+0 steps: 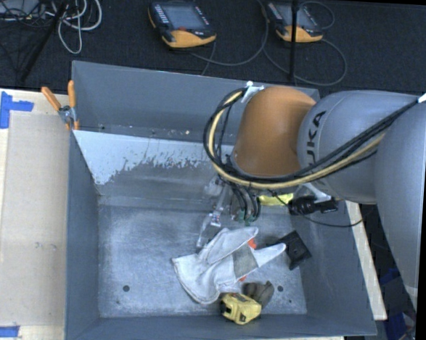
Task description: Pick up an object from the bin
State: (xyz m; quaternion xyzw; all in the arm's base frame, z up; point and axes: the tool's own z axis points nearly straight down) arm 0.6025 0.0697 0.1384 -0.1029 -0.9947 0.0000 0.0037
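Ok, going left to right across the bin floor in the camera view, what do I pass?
White crumpled cloth → small yellow object → black flat block. The dark lump overlaps the yellow object, so it is left out.

Overhead on bin [134,255] (slightly oblique)

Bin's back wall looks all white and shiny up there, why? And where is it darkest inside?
Camera view: light glares off the bin's sloping back wall, making a pale patch that breaks into streaks lower down; the bin floor is a duller grey; it looks darkest under the robot arm, around the black flat piece; the white cloth is the brightest thing on the floor.
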